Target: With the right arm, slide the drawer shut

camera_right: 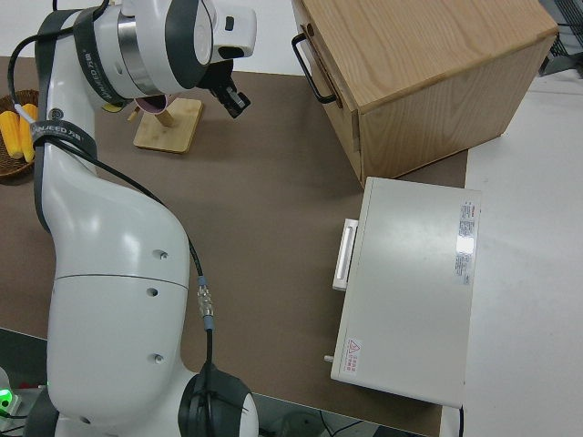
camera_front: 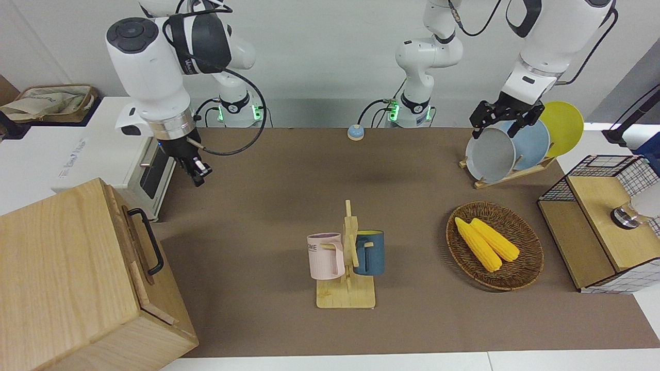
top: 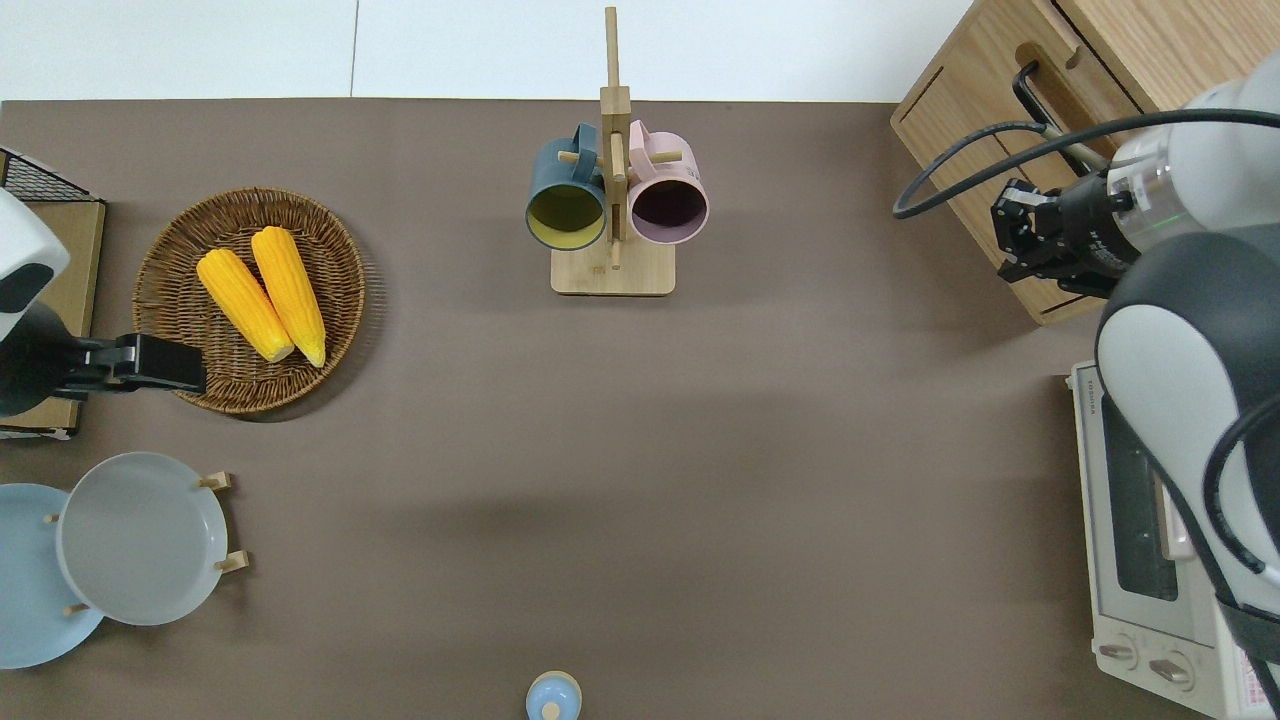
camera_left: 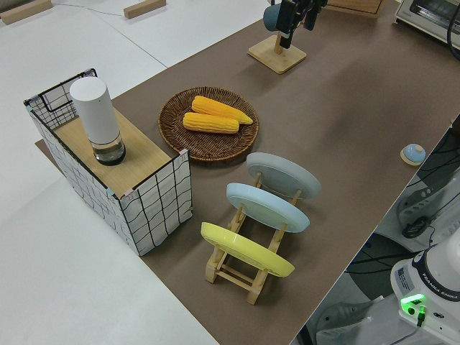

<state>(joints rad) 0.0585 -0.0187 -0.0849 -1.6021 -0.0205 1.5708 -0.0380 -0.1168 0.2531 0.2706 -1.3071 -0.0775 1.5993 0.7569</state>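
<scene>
Pale wood cabinet at the right arm's end of the table, farther from the robots than the white oven. Drawer set in the cabinet's front, nearly flush, black bar handle on its face. Right gripper up in the air over the mat in front of the cabinet, near the handle but apart from it, holding nothing; finger gap: cannot tell. Left arm parked, left gripper open. Elsewhere on the brown mat: mug stand with two mugs, wicker basket with two corn cobs, plate rack.
</scene>
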